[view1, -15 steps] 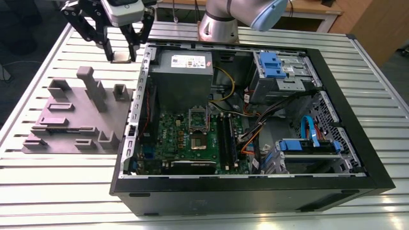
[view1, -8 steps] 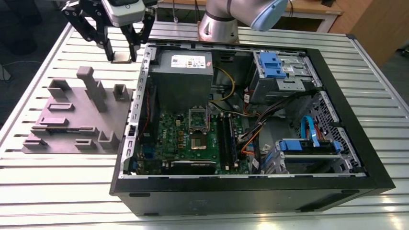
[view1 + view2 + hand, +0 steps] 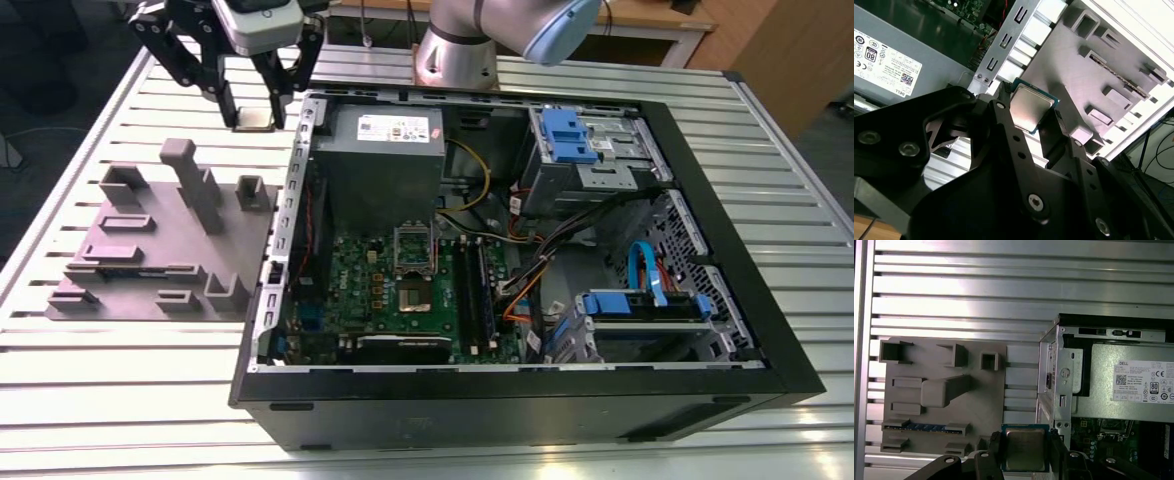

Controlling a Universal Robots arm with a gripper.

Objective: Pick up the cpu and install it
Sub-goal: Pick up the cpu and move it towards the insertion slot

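My black tool (image 3: 1025, 452) gripping the small flat square silver-grey cpu (image 3: 1025, 446) by two edges, held over the slatted aluminium table (image 3: 127, 375), just beside the open black computer case (image 3: 534, 412), near the grey moulded parts holder (image 3: 160, 250), one chip edge hidden behind my fingers (image 3: 994, 446)

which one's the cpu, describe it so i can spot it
On the slatted metal table, find the open black computer case; just outside its corner near the grey power supply, the black gripper hangs over the table. The cpu is the small flat square pinched between its fingers, with a silver-grey top and thin darker rim, unlike the matte grey fixture plate nearby.
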